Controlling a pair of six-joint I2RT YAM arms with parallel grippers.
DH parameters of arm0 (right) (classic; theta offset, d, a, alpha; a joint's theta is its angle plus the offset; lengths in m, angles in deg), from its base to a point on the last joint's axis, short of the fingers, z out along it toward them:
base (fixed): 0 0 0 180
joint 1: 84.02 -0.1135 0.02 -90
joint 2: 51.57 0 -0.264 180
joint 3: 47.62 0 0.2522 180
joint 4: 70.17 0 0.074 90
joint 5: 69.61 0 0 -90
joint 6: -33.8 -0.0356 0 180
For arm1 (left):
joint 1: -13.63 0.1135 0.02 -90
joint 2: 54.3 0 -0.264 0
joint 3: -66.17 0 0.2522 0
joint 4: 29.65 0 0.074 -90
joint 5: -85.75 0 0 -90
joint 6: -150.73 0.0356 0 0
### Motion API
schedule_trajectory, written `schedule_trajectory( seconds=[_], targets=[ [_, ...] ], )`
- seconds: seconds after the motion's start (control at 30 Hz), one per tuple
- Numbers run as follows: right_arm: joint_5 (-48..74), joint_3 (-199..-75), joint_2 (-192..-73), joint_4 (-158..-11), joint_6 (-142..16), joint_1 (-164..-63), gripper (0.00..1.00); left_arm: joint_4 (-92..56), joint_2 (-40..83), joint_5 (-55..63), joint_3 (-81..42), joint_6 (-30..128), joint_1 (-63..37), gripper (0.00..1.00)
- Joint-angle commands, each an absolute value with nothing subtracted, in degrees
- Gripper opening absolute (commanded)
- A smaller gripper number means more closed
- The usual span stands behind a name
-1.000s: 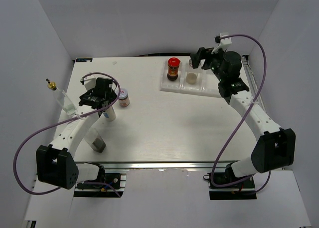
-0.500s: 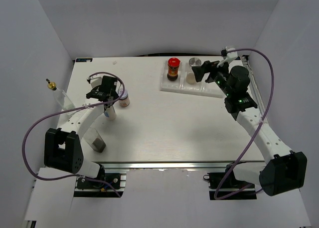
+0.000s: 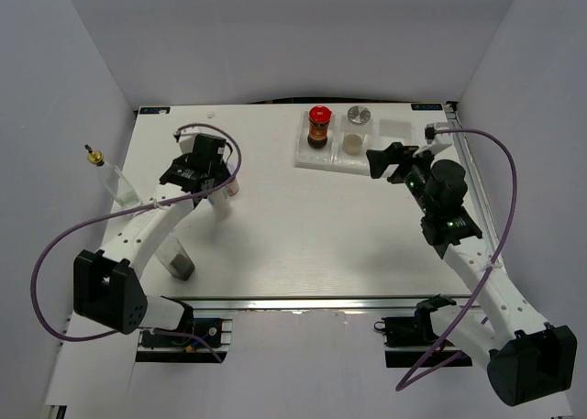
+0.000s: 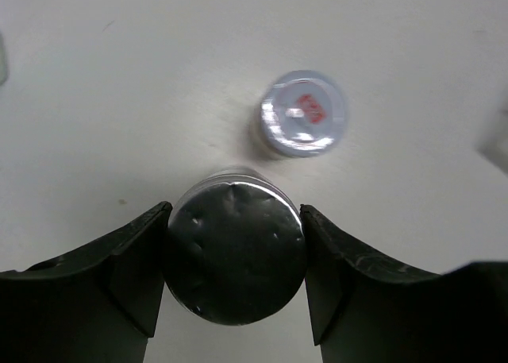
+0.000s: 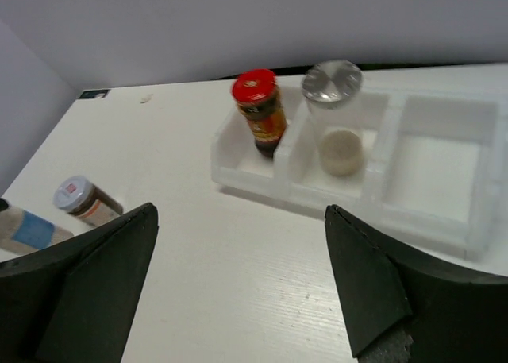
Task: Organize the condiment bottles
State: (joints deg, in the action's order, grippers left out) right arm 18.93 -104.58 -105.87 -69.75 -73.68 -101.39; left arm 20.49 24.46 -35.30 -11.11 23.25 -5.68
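White table [image 3: 303,226], grey walls [image 3: 275,34] (bottle [image 4: 234,252] clamped)

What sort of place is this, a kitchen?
Probably a robot test bench: plain white walls box in the table, two robot arms are bolted to its edge, jars stand in a tray.

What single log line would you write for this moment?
left gripper: shut on grey-capped bottle | right gripper: open, empty | tray: red-capped jar left bay, silver-capped bottle middle bay | pale-lidded jar: on table
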Motion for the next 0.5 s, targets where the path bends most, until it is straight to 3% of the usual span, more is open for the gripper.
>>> schedule_trajectory(
  seconds=[0.0, 0.13, 0.27, 0.37, 0.47],
  targets=[
    [29.95, -102.43, -104.21, -71.62, -76.85, -101.16, 0.89, 11.99, 19.35, -30.81, -18.85, 28.29, -11.48, 0.00],
    [37.60, -100.23, -101.32, -75.22, -78.87, -100.46, 0.89, 8.90, 23.65, -25.45, -26.50, 34.43, -18.00, 0.00],
    [42.53, -98.20, -100.43, -77.06, -81.95, -95.99, 0.89, 7.93, 35.92, -20.27, -37.30, 39.88, -23.10, 0.00],
    [42.80, -97.68, -99.91, -79.35, -83.45, -92.91, 0.89, 9.85, 46.55, -15.42, -50.03, 42.79, -25.65, 0.00],
    [43.41, -96.37, -97.71, -80.41, -83.89, -91.06, 0.89, 13.11, 54.14, -19.61, -64.10, 47.69, -28.81, 0.00]
  ],
)
